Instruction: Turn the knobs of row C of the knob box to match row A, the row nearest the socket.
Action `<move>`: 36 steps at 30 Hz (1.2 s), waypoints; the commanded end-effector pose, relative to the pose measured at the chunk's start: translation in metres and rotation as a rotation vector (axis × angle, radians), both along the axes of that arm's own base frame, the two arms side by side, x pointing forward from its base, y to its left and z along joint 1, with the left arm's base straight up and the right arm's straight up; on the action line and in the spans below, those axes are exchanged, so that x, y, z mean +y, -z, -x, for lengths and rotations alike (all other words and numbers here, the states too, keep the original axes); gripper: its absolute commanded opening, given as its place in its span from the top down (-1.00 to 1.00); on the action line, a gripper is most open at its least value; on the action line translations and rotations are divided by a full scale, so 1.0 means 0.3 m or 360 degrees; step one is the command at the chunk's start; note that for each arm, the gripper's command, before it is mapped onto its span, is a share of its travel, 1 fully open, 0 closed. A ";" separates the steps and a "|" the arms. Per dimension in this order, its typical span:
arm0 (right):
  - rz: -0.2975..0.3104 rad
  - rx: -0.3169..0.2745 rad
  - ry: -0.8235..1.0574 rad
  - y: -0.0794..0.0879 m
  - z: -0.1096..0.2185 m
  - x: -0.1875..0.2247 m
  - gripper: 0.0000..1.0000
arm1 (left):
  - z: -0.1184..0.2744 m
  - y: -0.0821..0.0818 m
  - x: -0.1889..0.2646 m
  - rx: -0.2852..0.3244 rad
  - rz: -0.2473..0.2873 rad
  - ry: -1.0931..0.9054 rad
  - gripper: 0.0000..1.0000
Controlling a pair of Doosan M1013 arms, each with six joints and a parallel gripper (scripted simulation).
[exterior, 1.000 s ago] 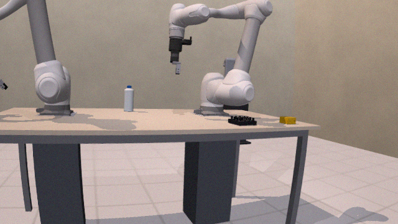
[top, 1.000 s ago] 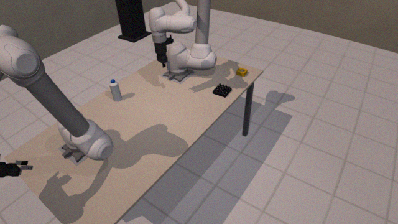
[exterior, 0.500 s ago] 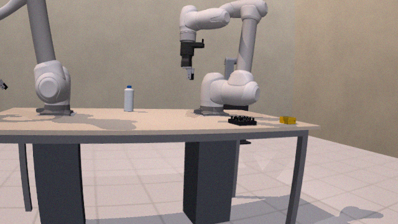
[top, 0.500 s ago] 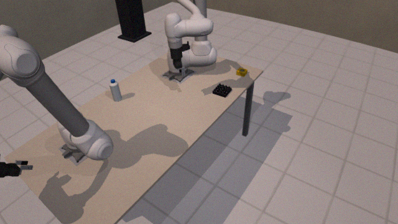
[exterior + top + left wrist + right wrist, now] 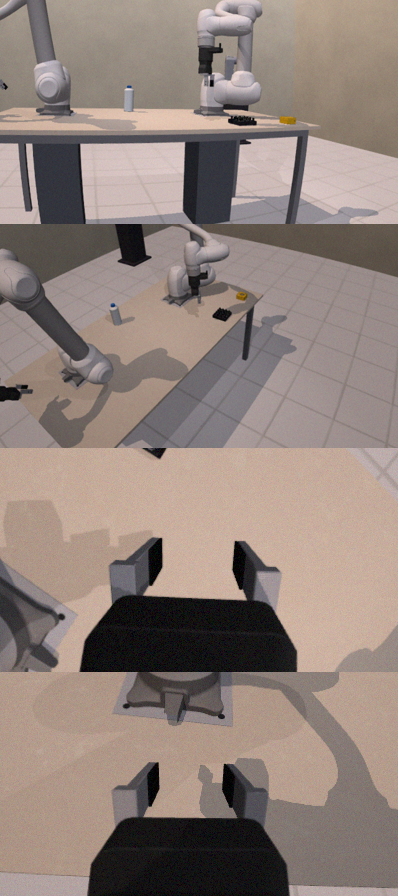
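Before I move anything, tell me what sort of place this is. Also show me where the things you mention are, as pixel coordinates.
Probably a robotics lab or test cell: two robot arms (image 5: 53, 323) (image 5: 228, 26) mounted on one table (image 5: 149, 336) (image 5: 161, 122), plain walls (image 5: 124, 40), and a tiled floor (image 5: 311, 348) (image 5: 130, 186).

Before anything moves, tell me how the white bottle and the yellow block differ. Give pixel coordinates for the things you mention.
The white bottle (image 5: 115, 315) (image 5: 129, 100) is tall, the yellow block (image 5: 241, 296) (image 5: 287, 120) low. The bottle has a blue cap; the block has none. The bottle is rounded, the block boxy. Both rest on the table (image 5: 161, 336) (image 5: 161, 122).
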State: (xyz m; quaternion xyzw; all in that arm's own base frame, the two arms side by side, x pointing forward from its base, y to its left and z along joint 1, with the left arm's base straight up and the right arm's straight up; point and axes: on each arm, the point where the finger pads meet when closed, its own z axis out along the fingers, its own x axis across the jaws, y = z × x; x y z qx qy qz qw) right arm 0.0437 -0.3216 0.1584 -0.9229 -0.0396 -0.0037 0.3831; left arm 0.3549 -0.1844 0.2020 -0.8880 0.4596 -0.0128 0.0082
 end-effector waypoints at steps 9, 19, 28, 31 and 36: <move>0.0001 -0.0001 0.0000 -0.001 0.000 -0.001 -1.00 | -0.174 0.091 0.242 0.0030 -0.0003 0.0451 -1.00; 0.0001 -0.0001 0.0000 -0.001 0.000 -0.001 -1.00 | -0.244 0.150 0.419 0.0040 -0.0009 0.0734 -1.00; 0.0001 -0.0001 0.0000 -0.001 0.000 -0.001 -1.00 | -0.271 0.187 0.539 0.0047 -0.0011 0.0916 -1.00; 0.0001 -0.0001 0.0000 -0.001 0.000 -0.001 -1.00 | -0.271 0.188 0.540 0.0047 -0.0011 0.0917 -1.00; 0.0001 -0.0001 0.0000 -0.001 0.000 -0.001 -1.00 | -0.271 0.188 0.540 0.0047 -0.0011 0.0917 -1.00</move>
